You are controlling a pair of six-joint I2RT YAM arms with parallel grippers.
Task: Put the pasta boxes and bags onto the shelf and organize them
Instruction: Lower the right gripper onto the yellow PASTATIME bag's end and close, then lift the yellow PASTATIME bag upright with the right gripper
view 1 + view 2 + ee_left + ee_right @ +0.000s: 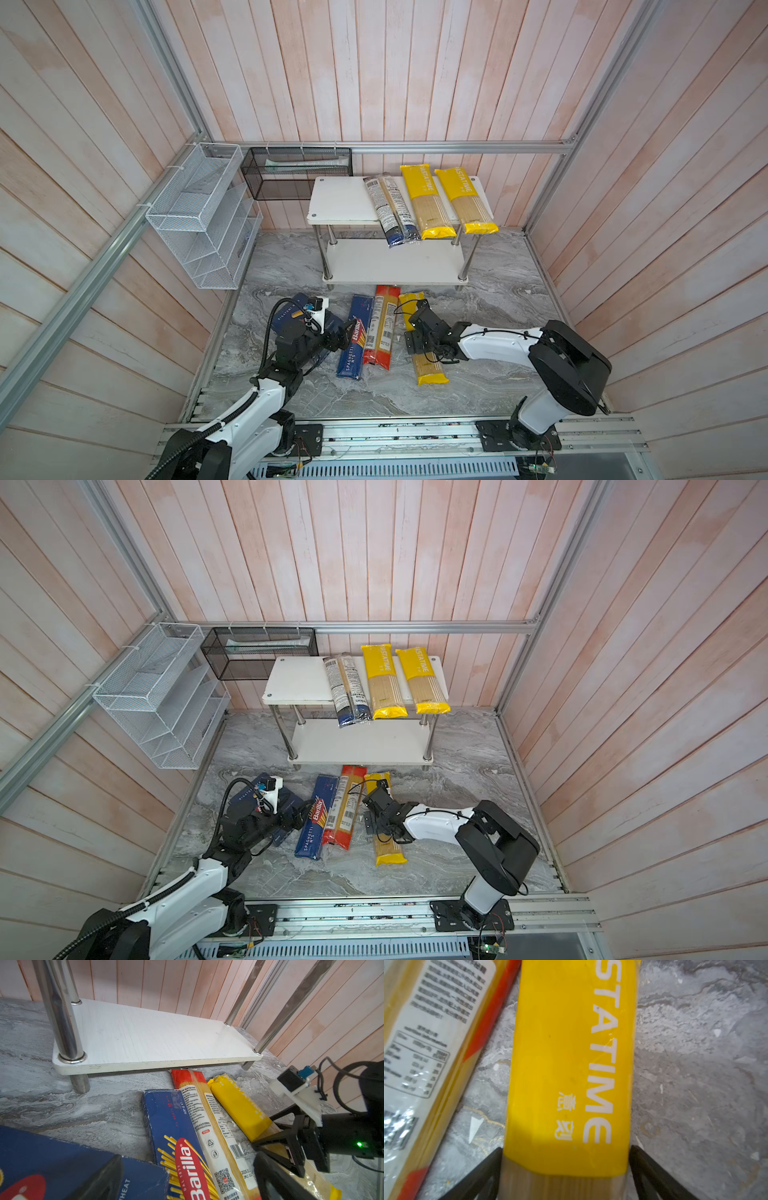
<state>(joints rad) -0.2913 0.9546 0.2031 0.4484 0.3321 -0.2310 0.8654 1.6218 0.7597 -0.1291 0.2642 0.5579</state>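
Both top views take in the whole shelf (340, 199), upper board incl. The L wrist view gets only its lower board and chrome posts, but it reads labels close up and shows a corner of the rigatoni box (52, 1157), which the L arm mostly hides from above. The R wrist view sees just the third yellow bag (560, 1064), a strip of the red-ended bag (436, 1032) and the grey table (695, 1064).

R gripper (565, 1147): jaws spread wide, straddling the third yellow bag where the yellow print meets the clear part, a finger just beside each long edge. Bag lies flat on the table, no squeeze visible. L gripper (188, 1156): jaws wide apart too, holding nothing, over the Spaghetti box (170, 1118).

Count:
- yellow PASTATIME bags (426, 203): 3, w/ 2 side by side on the upper board and 1 on the table
- clear bag (388, 208): 1, on the upper board left of the yellow pair, navy end overhanging the front
- red-ended bag: 1, on the table btwn Spaghetti box and third yellow bag, far end at the lower board's front edge
- boxes: 2, both on the table
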